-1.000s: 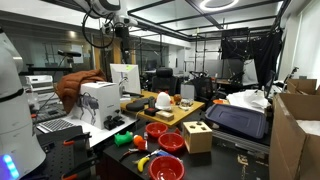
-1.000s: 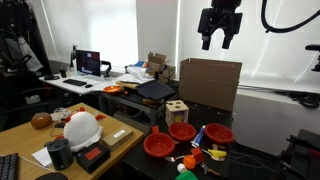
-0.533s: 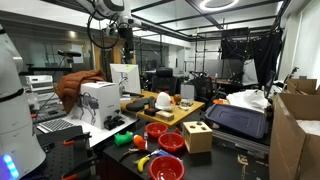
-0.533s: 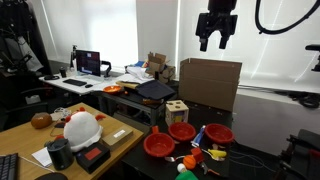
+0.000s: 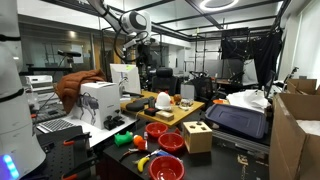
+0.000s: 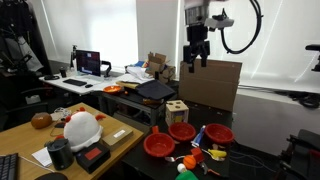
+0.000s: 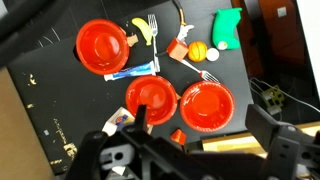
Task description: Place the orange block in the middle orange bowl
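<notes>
Pincer: open, empty, lowered from high over worktop toward block and middle bowl; grasp pending.

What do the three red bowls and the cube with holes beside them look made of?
The red bowls are probably moulded plastic: uniform colour, slight sheen, thin rims. The cube with holes is likely bare light wood: pale tan matte faces with cut-out shapes, though the grain is too small to confirm.

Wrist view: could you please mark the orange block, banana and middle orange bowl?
orange block [image 7: 178,47], wrist view, its centre.
banana [image 7: 143,36], wrist view, its middle.
middle orange bowl [image 7: 152,92], wrist view, bare inside.
</notes>
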Robot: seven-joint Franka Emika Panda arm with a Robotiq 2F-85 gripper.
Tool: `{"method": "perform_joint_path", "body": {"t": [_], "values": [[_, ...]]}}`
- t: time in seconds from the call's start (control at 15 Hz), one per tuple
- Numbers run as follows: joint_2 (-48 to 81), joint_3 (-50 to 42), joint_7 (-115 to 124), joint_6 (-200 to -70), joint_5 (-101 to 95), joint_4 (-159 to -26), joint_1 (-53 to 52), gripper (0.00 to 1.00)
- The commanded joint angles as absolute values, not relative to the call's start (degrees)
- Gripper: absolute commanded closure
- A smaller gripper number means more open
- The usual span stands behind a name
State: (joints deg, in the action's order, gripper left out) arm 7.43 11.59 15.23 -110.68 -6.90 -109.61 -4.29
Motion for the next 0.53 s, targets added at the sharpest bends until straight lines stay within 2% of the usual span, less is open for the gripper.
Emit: {"method": "perform_joint_path", "body": {"t": [0.0,0.47], "values": [[17.3,8.3,9.2,-105.1,-9.9,-101.1,-5.7,0.0],[25.6,6.2,-3.7,-100.4,-9.5,-93.7,-5.4,0.0]]}}
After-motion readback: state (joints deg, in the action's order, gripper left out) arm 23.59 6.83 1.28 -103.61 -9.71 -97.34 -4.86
